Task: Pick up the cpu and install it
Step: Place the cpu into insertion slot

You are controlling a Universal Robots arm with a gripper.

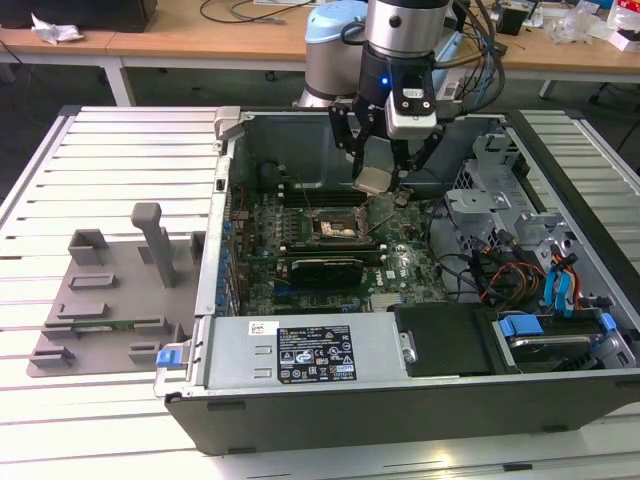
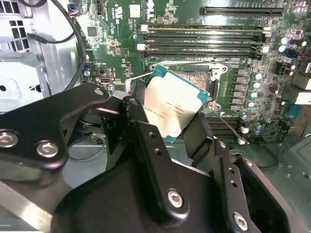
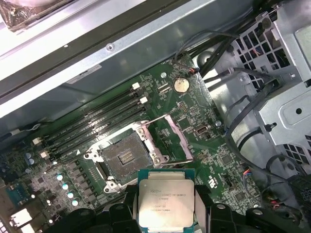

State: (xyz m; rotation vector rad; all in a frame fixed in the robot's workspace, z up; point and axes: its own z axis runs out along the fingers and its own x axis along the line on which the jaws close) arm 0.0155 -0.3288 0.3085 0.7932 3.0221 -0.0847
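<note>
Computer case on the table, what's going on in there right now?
The robot arm's gripper is shut on the cpu, holding it above the motherboard inside the open computer case. The cpu hangs close to the socket, which lies open and empty. The cpu is not yet seated.

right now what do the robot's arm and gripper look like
The arm is silver-grey with a pale blue joint cap; its wrist is black with a blue light and a pale box. Grey cables hang beside it. The gripper is black, its jaws jointed link bars with silver screws.
</note>
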